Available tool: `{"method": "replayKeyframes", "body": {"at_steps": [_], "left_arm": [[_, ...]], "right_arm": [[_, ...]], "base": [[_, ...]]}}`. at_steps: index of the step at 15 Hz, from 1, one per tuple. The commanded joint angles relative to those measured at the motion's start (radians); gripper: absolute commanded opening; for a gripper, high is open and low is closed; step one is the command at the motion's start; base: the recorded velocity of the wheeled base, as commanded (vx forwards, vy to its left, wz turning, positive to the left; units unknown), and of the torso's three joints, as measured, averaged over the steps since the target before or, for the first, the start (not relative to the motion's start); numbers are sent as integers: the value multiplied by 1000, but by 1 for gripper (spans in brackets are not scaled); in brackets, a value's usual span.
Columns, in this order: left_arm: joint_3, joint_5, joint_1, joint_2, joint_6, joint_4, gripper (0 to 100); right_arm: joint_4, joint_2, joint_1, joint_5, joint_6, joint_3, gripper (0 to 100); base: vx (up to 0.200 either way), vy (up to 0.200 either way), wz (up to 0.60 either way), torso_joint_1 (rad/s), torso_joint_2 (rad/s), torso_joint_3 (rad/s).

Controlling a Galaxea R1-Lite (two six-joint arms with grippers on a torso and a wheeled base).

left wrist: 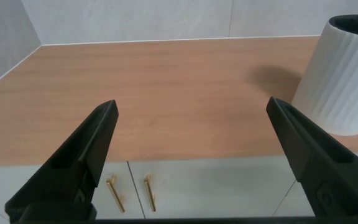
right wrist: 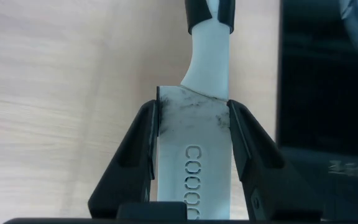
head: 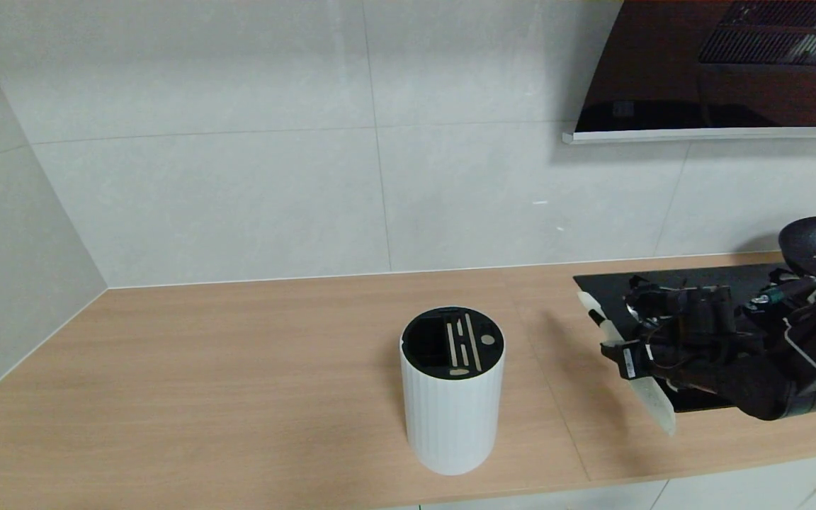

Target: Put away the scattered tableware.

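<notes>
Wooden countertop [head: 238,368] carries a black cooktop [head: 734,278] at its right end. White ribbed holder [head: 452,397] stands upright near the front edge. White knife [head: 656,400] is held above the cooktop's left edge, well apart from the holder, its blade clamped in the right gripper [right wrist: 194,115]. Left gripper [left wrist: 192,106] is spread wide with nothing in it, at the counter's front edge.

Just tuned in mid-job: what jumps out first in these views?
A white knife held by its blade in the right gripper, at the left edge of the black cooktop. Next, the white ribbed holder with a slotted black top, upright in the middle of the counter, to the knife's left. The left gripper hangs open near the counter's front edge.
</notes>
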Motion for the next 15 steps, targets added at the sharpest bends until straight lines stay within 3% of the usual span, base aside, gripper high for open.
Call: {"method": "replayKeyframes", "body": {"at_steps": [1,3,5,8,9,10,11,12,14,15], "left_arm": [[0,1,0,0,0,-2,100],[-2,2,0,0,1,-8,100],[-89,-36,-3,3,1,-1,100],[-311,-219,-14,218,3,107,100],[-388,-295,-17,358,21,107,100],[-472,-351,-17,497,61,107,100],[-534,-367,-17,612,92,104,100],[-589,-369,-26,751,113,81,100],[-640,-370,-92,916,108,4,100],[-687,-363,-146,1103,99,-128,100]], "right_arm": [[-2,-158,55,-4,0,53,0],[1,-257,105,-7,1,76,0],[11,-378,188,-48,7,70,0],[13,-405,236,-73,6,17,0],[13,-409,260,-78,6,14,0],[13,-417,289,-90,6,9,0],[13,-412,303,-97,6,-8,0],[41,-406,314,-105,4,-45,0],[97,-412,322,-110,4,-105,0],[131,-423,357,-114,4,-131,0]], "base": [[0,0,0,0,0,0],[0,0,0,0,0,0],[0,0,0,0,0,0],[0,0,0,0,0,0],[0,0,0,0,0,0],[0,0,0,0,0,0],[0,0,0,0,0,0],[0,0,0,0,0,0],[0,0,0,0,0,0],[0,0,0,0,0,0]]}}
